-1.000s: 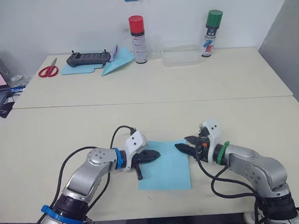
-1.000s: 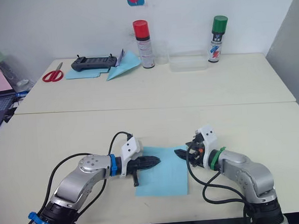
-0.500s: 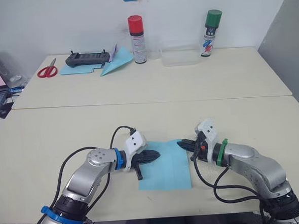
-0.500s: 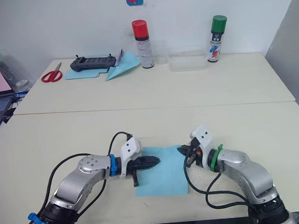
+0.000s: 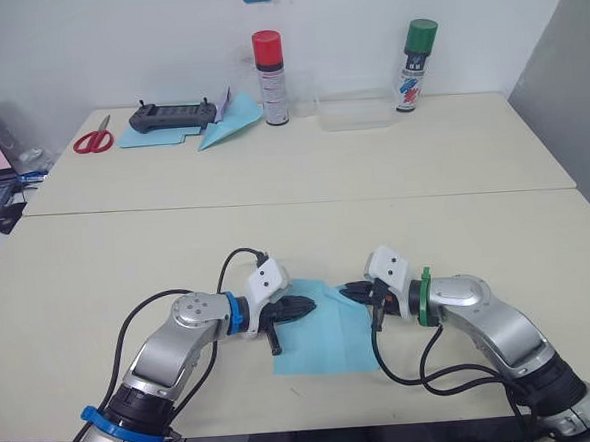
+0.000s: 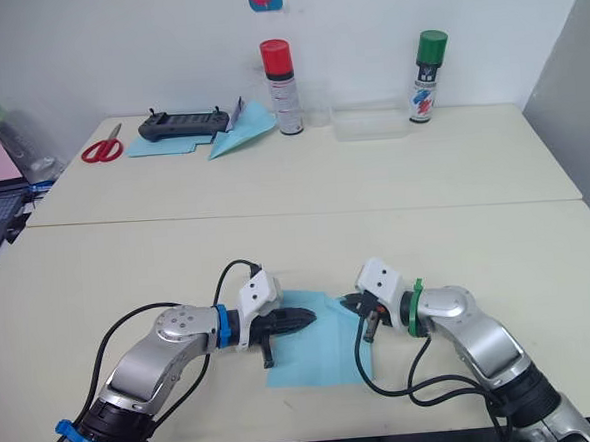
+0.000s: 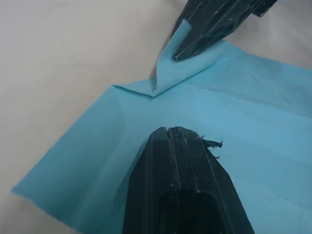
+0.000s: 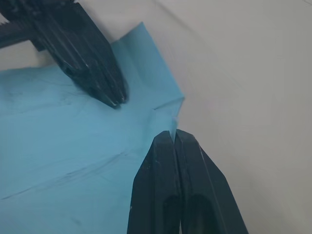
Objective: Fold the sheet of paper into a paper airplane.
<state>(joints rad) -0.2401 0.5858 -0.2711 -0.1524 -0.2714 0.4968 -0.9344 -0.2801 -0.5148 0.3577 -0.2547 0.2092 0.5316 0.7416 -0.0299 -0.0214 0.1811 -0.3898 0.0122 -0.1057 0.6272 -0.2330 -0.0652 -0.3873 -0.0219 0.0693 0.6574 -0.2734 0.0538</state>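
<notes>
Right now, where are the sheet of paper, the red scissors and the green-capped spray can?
sheet of paper (image 5: pixel 327 337), left eye view, flat middle.
red scissors (image 5: pixel 93 142), left eye view, handles.
green-capped spray can (image 5: pixel 417 65), left eye view, body.

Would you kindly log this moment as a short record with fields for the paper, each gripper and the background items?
paper: light blue sheet of paper flat on the near table, its far right corner lifted and curled inward
left gripper: shut, tips pressing on the sheet
right gripper: shut on the lifted corner
fold state: first corner fold only begun
background: scissors, black controller, paper dart, red-capped can, green-capped can, clear tray
</notes>
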